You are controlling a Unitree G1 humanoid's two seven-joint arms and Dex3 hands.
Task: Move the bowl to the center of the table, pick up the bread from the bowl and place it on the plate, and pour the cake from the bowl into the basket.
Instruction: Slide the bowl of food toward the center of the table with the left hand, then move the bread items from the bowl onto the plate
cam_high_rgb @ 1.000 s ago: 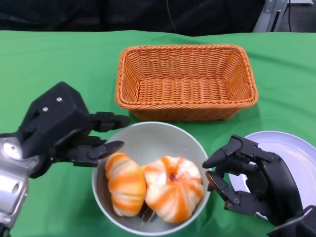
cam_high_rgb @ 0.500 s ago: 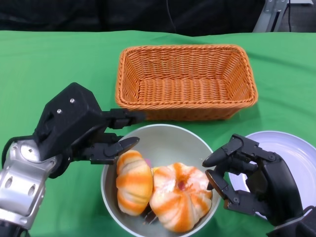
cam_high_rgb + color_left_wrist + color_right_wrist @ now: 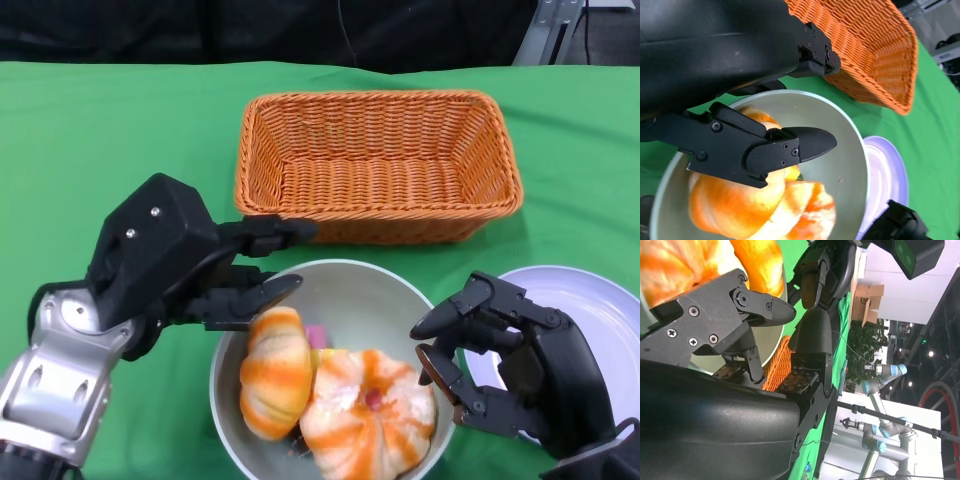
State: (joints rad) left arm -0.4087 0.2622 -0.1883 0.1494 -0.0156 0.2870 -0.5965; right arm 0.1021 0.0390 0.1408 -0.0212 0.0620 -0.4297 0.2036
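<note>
Far left: the left hand (image 3: 185,260) on a silver forearm (image 3: 55,380), reaching over the far left rim of the bowl (image 3: 385,300). Fingers (image 3: 262,292) spread, one above the rim, one just over the bread (image 3: 272,372); grasping nothing that shows. Whether a fingertip touches the rim or the bread, cannot tell; in the left wrist view a finger (image 3: 800,145) lies in front of the bread (image 3: 725,205) and hides part of it.

Middle, near edge: grey bowl on the green desk (image 3: 100,130), its lower rim cut off by the frame. Inside, the orange-striped bread on the left, touching the rounder orange-and-white cake (image 3: 368,410) on the right. Between them a small pink bit (image 3: 317,335) and something dark below, too small to make out.

Behind the bowl, just beyond its far rim: the woven orange basket (image 3: 378,165), nothing in it.

Right: the right hand (image 3: 510,365) just beside the bowl's right rim, fingers (image 3: 440,322) curled inward around nothing. Under and behind it the pale plate (image 3: 590,300), partly hidden by the hand and cut off at the frame edge.

Right wrist view mostly filled by black shell and fingers (image 3: 760,310); bowl and basket only in slivers.
</note>
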